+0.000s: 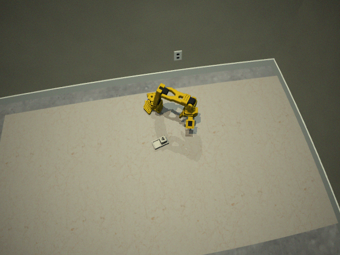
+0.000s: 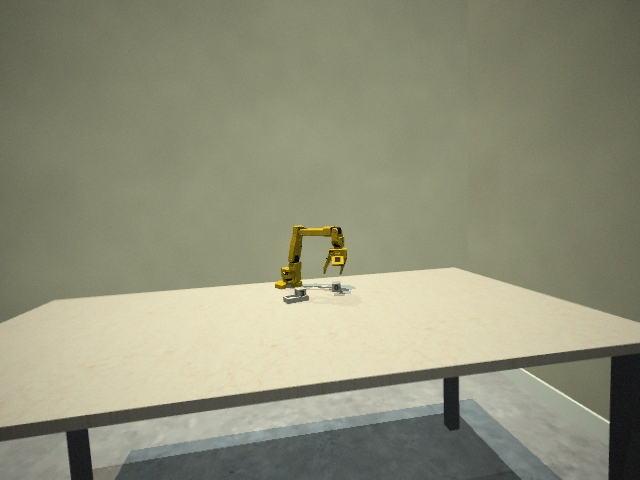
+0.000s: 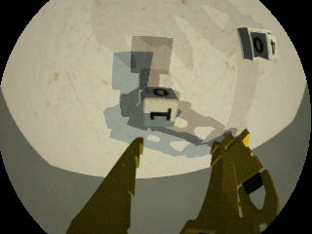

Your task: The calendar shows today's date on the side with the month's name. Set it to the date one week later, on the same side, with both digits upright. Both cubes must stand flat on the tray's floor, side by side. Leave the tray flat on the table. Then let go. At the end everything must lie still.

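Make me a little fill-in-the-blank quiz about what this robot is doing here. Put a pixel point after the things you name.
One cube sits in the tray (image 1: 156,144) (image 2: 294,298), and the other cube (image 2: 336,287) (image 3: 161,108) rests on the ____. Seen from the top view, the cube in the tray (image 1: 163,139) (image 2: 300,291) shows the digit ____. The gripper (image 2: 333,271) (image 3: 177,143) hangs ____ the cube outside the tray. Its jaws stand ____.

Missing words: table; 4; above; open

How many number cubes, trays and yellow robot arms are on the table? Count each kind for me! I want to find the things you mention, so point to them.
Number cubes (image 1: 163,139) (image 2: 336,286) (image 3: 161,108): 2
Trays (image 1: 156,144) (image 2: 289,299) (image 3: 245,44): 1
Yellow robot arms (image 1: 175,94) (image 2: 295,246): 1
Total: 4
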You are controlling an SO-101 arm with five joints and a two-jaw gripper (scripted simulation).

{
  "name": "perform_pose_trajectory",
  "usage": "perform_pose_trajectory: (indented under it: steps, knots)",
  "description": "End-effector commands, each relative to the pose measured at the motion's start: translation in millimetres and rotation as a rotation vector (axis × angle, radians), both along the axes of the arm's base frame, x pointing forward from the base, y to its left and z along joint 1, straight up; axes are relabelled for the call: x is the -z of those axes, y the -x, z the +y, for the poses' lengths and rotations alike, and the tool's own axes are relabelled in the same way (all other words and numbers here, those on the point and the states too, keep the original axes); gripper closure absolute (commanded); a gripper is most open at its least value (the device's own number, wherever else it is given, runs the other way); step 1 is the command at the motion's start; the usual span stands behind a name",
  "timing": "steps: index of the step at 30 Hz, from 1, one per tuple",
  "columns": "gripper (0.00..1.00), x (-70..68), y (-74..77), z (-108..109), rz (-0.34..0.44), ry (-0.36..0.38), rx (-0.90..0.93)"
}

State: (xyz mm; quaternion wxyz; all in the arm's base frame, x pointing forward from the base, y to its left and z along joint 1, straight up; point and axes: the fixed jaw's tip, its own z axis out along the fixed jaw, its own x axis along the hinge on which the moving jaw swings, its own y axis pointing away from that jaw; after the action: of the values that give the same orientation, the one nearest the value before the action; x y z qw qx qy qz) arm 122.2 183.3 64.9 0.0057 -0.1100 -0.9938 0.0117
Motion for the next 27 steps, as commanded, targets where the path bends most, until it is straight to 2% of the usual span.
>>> perform_pose_trajectory:
  steps: [1,19,23,27]
  knots:
    - [0.64,-14.8,-2.1,6.0,-0.040,-0.061,0.004]
    - [0.64,-16.7,-2.3,6.3,-0.046,-0.069,0.004]
    - [0.64,-26.8,-3.2,7.7,-0.074,-0.111,0.004]
    - [0.65,-46.3,-4.2,9.1,-0.129,-0.193,0.004]
